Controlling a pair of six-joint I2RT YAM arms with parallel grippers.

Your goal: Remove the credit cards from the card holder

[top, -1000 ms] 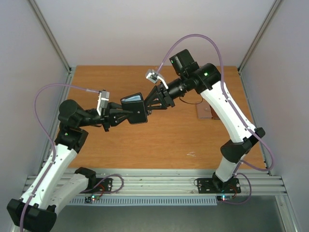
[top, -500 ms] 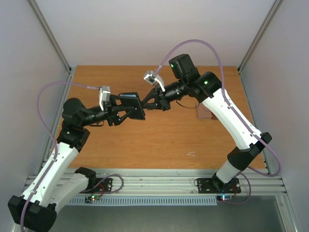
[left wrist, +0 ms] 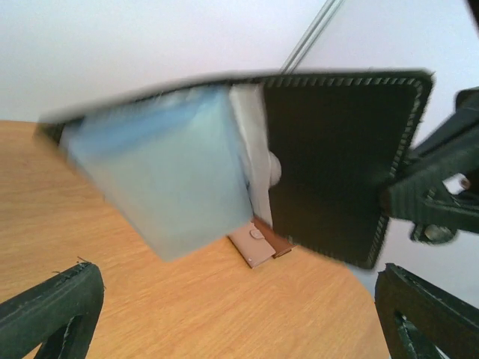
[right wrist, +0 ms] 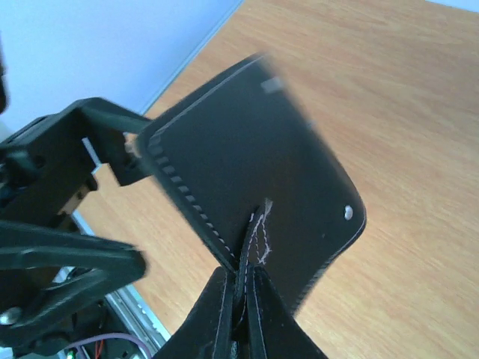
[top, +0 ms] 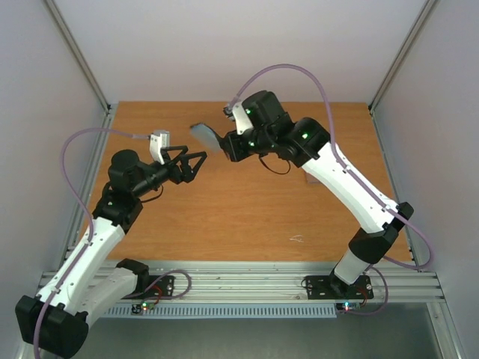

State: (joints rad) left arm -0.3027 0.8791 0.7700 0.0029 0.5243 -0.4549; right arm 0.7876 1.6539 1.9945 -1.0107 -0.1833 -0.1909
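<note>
- Since a second ago, the card holder (top: pixel 203 135) has passed from one arm to the other. The left gripper (top: pixel 197 167) has let it go and drawn back toward its own side. The right gripper (top: pixel 225 147) has closed on it and swung it slightly toward the far side of the counter (top: pixel 224 217).
- The counter is a wooden surface under both arms, and no credit card lies on any part of it that shows.
- The right arm reaches across the middle with its gripper pressed together on one edge of the card holder. In the right wrist view the jaws pinch the stitched rim of the black outer face (right wrist: pixel 254 194).
- The left gripper stands spread wide and empty, near the holder but apart from it. Its two fingers frame the bottom corners of the left wrist view.
- The card holder hangs in the air above the counter, resting on nothing. From the left wrist it shows partly unfolded, with a pale blue-grey inner side (left wrist: pixel 165 176) beside the black flap, both blurred.
- A brown wallet-like piece (left wrist: pixel 258 243) lies on the counter behind it, well apart from both grippers.
- The credit cards cannot be made out. Whether they sit in the pockets is hidden by blur and angle.
- The task looks to be at an early stage. The holder is lifted and held, no card is seen outside it, and pulling the cards out is still to do.
</note>
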